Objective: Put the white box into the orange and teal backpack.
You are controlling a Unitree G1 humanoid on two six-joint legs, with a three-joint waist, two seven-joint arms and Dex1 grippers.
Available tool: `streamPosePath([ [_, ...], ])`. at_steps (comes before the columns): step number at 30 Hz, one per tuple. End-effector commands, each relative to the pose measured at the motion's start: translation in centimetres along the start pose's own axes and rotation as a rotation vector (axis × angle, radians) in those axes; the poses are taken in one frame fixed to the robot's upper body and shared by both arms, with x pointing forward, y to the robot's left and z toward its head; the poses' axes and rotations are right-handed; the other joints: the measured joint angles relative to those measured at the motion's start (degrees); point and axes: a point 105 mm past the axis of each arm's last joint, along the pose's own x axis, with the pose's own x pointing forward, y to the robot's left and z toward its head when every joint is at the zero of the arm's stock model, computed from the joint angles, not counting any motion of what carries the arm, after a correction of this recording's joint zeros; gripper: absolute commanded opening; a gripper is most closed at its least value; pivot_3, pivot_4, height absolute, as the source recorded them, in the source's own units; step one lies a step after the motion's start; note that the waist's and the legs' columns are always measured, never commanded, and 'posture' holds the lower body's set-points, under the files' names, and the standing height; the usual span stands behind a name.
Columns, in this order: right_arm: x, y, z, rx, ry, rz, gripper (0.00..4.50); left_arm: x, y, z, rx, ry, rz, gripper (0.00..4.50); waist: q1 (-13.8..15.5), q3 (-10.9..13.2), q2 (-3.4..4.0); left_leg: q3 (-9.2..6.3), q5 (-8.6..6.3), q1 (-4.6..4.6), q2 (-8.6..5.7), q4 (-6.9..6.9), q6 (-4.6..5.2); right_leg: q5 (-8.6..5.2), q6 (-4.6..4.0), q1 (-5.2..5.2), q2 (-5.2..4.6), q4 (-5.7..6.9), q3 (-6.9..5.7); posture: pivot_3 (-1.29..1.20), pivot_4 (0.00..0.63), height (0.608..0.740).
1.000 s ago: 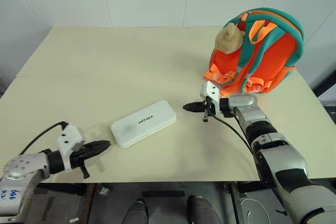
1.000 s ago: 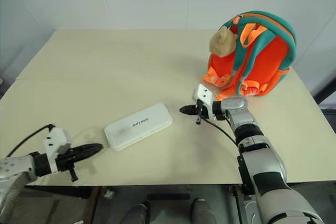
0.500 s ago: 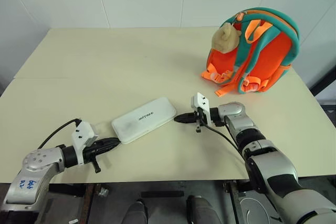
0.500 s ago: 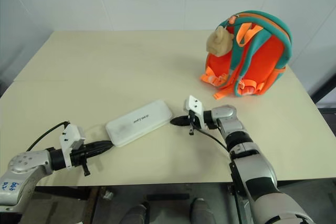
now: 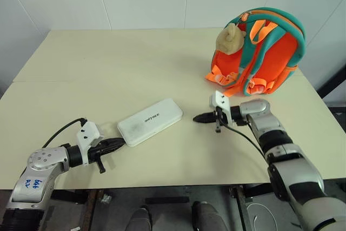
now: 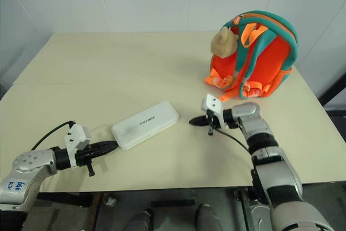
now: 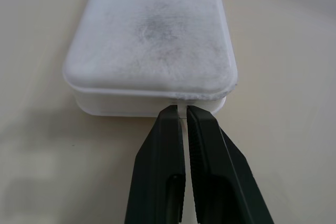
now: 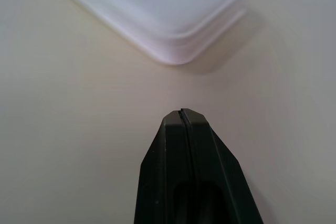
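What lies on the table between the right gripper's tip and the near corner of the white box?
Nothing: between the right gripper and the white box there is bare table, as the right wrist view shows; the head views agree.

Silver-grey arms with black joints, white wrist camera blocks, black cables, blue handwriting on the left forearm (image 5: 32,186).

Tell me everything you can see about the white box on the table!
The white box is a long, flat case with rounded corners and a lid seam around its edge. It looks like smooth plastic, with small dark letters on top and a greyish smudge near one end. It lies closed, flat on the cream table, turned slantwise. The left hand, shut, has its tips right at that smudged end. The right hand, also shut, is apart from it.
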Motion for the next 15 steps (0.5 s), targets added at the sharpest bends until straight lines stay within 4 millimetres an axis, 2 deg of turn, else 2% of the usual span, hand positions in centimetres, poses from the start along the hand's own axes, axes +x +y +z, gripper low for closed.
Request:
streamPosePath([
  [1,0.6,-1.5,0.8,-0.009,-0.013,-0.112,0.00,-0.2,0.1,0.3,0.017,-0.016,0.012,0.28,0.1,0.0,-0.01,0.00,0.00,0.00,0.00,-0.02,0.00,-0.01,-0.01,0.00,0.00,0.00,0.00,0.00,0.150,0.740],
  [4,2.4,-1.5,1.6,0.013,-0.039,-0.134,0.00,-0.2,0.1,0.3,0.017,-0.020,0.021,0.28,0.1,0.0,-0.01,0.00,0.00,-0.01,0.00,-0.08,0.00,-0.01,-0.01,0.00,0.01,-0.01,0.01,0.00,0.150,0.740],
  [8,4.4,-0.2,2.2,0.019,-0.064,-0.076,0.00,-0.2,0.1,0.4,0.017,-0.022,0.029,0.28,0.1,0.0,-0.01,0.00,-0.01,-0.03,0.00,-0.14,0.00,-0.01,-0.01,-0.04,0.02,-0.01,0.03,0.00,0.150,0.740],
  [15,5.7,2.0,2.5,0.013,-0.112,0.040,0.00,-0.6,0.2,0.4,0.018,-0.021,0.049,0.28,0.1,0.0,-0.01,-0.02,-0.01,-0.02,0.01,-0.12,0.00,-0.01,0.00,-0.04,0.05,0.04,0.03,0.00,0.150,0.740],
])
